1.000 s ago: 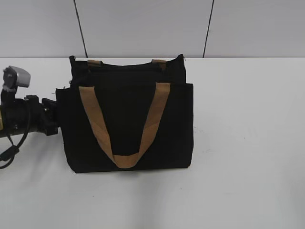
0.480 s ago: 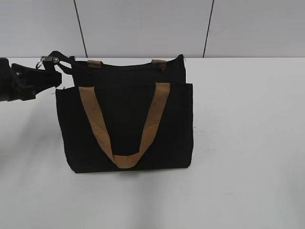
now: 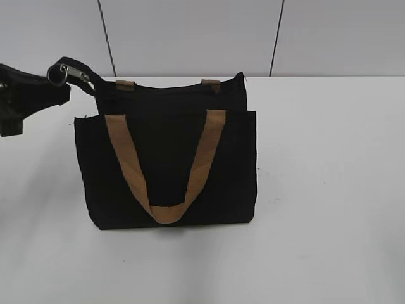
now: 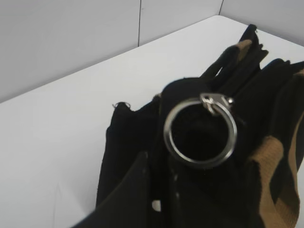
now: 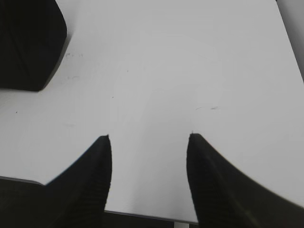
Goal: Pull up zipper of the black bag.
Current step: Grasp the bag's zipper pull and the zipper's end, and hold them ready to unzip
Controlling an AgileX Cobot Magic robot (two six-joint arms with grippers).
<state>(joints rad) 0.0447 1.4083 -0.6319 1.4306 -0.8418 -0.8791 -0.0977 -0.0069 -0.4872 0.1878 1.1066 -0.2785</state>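
The black bag (image 3: 168,164) stands upright on the white table, its tan handles (image 3: 166,212) hanging down the front. The zipper line (image 3: 168,89) runs along the top edge. At the bag's top left corner, a black fabric tab carries a silver ring (image 3: 58,73) with a small metal clasp (image 3: 80,76). My left gripper (image 3: 62,90) is shut on this tab and holds it up and out to the left. In the left wrist view the ring (image 4: 200,132) sits just beyond the jaws (image 4: 159,159). My right gripper (image 5: 149,138) is open and empty over bare table.
The white table (image 3: 329,190) meets a grey panelled wall (image 3: 190,35) close behind the bag. The right wrist view shows the bag's corner (image 5: 28,42) at top left and the table's near edge (image 5: 142,213) under the fingers.
My left gripper rose from beside the bag's left side to its top left corner. It now holds the ringed tab, pulled up and to the left.
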